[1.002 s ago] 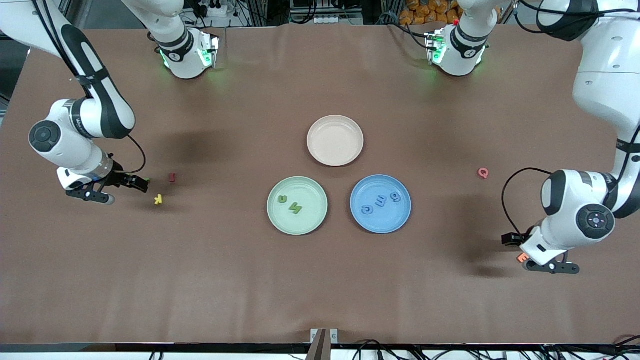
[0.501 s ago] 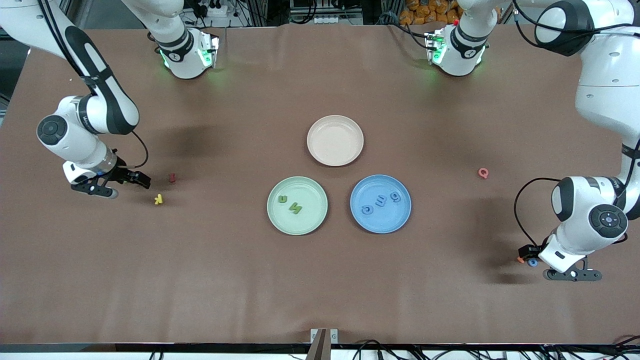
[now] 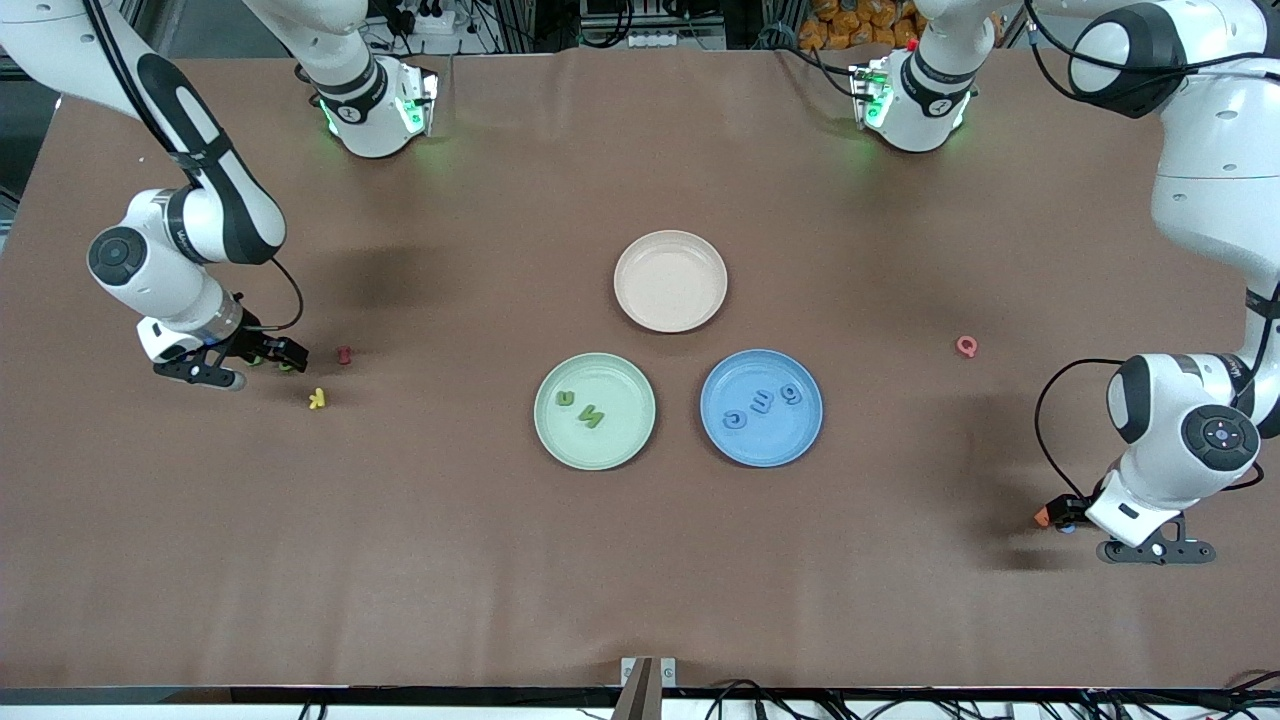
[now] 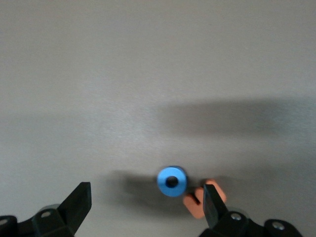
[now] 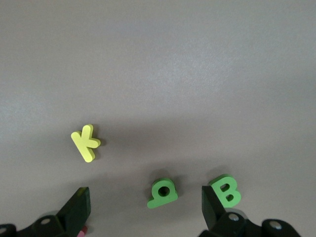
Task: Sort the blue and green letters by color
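— Right gripper (image 5: 143, 210)?
— Spread wide, low over the counter (image 3: 640, 560) at the right arm's end, straddling a green "a" piece (image 5: 163, 193), with a green B (image 5: 226, 191) just beside one finger. Yellow K (image 5: 85, 142) lying near.

— Left gripper (image 4: 145, 207)?
— Wide apart too, at the left arm's end, framing a blue O (image 4: 172, 180); orange piece (image 4: 197, 203) touching one finger.

— Plates?
— Two green letters (image 3: 580, 407) on the green plate (image 3: 560, 440), three blue letters (image 3: 762, 405) on the blue plate (image 3: 735, 445).
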Robot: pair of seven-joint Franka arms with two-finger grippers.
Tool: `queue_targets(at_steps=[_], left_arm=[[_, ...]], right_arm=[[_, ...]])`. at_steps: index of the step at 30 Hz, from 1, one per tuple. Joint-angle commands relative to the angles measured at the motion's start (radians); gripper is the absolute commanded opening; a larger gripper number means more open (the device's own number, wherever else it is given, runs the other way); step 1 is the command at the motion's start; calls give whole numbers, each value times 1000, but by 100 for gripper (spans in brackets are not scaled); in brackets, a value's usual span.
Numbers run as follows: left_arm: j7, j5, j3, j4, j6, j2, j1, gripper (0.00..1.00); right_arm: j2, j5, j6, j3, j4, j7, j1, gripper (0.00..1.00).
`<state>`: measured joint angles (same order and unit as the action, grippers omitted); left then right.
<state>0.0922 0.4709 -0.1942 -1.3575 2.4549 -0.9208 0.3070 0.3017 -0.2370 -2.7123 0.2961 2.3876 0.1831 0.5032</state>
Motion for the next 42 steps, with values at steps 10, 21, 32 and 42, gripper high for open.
queue_targets(at_steps=[10,21,32,42], left_arm=[[-3,18,9,26,35,-43,-3,100],[9,3,4,11,36,-38,-12,100],[67,5,-53,-25,32,-10,-9,100],[67,5,-67,-26,26,-7,1,100]], right_arm=[[57,-34,-87,-35,15,-7,8,98],[71,-34,-104,-46,16,-7,2,96],[70,-34,-104,-52,25,-7,-5,94],[71,-34,-104,-52,25,-7,-8,84]])
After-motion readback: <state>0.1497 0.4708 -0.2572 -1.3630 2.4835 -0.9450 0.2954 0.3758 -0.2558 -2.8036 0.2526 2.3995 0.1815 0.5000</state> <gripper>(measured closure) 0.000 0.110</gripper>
